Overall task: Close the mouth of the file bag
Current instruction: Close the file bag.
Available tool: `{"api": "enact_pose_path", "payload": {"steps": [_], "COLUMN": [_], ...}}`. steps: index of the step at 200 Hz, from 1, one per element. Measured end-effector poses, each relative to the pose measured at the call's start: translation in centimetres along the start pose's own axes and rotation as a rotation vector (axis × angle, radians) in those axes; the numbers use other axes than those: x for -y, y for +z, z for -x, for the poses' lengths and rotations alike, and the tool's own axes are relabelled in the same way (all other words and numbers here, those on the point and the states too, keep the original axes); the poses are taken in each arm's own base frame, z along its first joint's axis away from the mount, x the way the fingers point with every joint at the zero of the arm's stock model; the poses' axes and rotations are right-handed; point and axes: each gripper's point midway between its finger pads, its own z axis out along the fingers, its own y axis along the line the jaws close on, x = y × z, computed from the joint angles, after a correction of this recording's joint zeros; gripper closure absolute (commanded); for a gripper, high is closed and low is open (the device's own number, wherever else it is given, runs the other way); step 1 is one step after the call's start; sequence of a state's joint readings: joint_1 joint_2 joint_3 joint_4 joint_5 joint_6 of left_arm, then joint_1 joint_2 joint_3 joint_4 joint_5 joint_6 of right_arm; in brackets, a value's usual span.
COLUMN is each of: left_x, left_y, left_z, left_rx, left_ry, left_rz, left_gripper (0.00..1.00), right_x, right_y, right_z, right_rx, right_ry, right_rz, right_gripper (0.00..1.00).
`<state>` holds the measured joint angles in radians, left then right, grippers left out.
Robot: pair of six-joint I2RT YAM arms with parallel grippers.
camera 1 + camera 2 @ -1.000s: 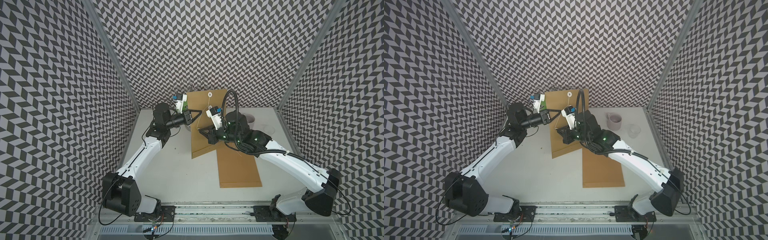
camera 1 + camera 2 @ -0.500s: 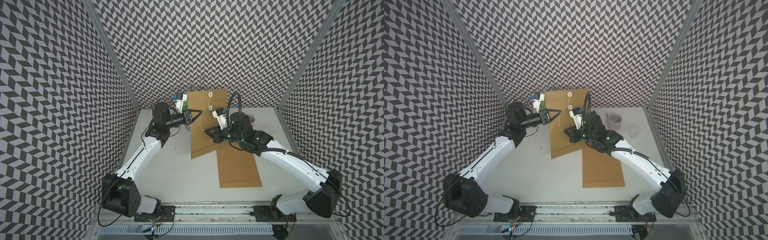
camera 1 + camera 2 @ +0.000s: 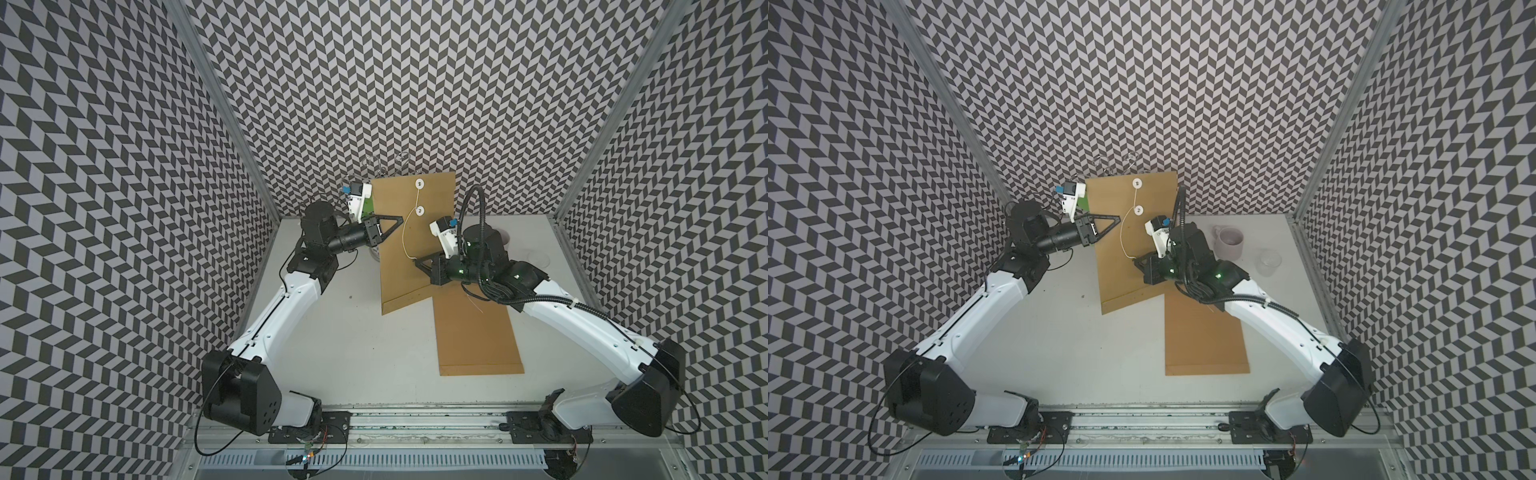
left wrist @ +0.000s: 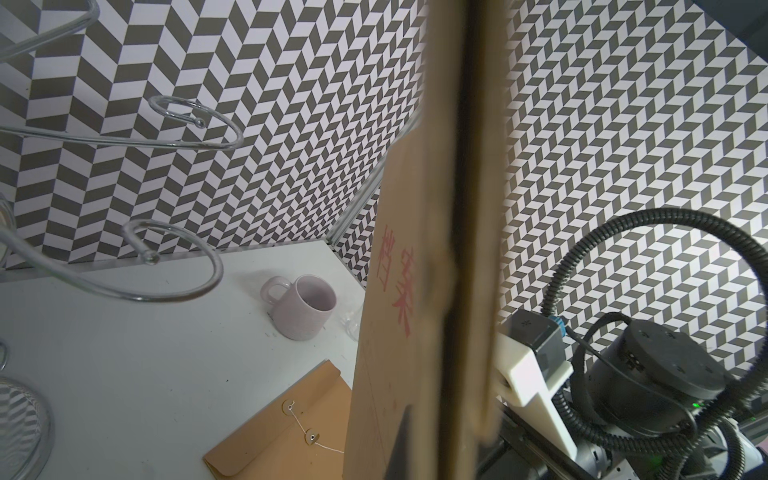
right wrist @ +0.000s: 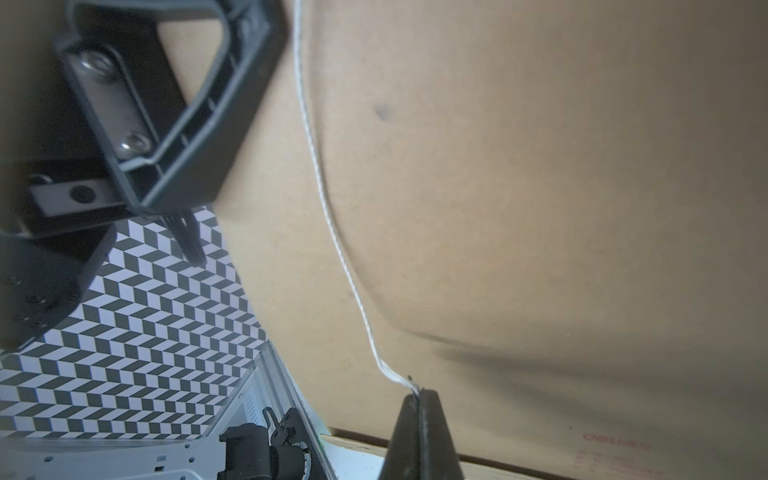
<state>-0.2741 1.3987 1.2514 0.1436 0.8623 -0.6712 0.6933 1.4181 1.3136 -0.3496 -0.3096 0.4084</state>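
Clamping the kraft file bag's [image 3: 436, 195] edge, the left gripper [image 3: 400, 218] holds it upright at the table's [image 3: 353, 332] rear so the right gripper [image 3: 416, 260], pinching its string [image 3: 404, 237], can presumably wind the buttons [image 3: 419, 210].

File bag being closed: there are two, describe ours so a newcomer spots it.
At the back of the table, near the patterned wall, one brown file bag stands raised, its side edge pinched by the left gripper. Unlike the second bag lying flat, its white string runs loose to the right gripper.
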Motion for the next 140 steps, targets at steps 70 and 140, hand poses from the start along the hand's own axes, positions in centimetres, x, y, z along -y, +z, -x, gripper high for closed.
{"api": "enact_pose_path", "payload": {"steps": [70,140], "left_x": [2.0,4.4], "left_y": [-0.2,-1.0], "left_z": [1.2,1.6], "left_rx": [0.003,-0.003], "left_ry": [0.013,0.024], "left_rz": [-0.048,-0.102], "left_gripper": [1.0,1.0], "right_x": [3.9,6.1], "right_y": [-0.6,-1.7], "right_z": [-0.2,1.3], "right_rx": [0.007,0.049], "right_ry": [0.05,0.069], "right_rz": [-0.078,-0.122], "right_gripper": [1.0,1.0]}}
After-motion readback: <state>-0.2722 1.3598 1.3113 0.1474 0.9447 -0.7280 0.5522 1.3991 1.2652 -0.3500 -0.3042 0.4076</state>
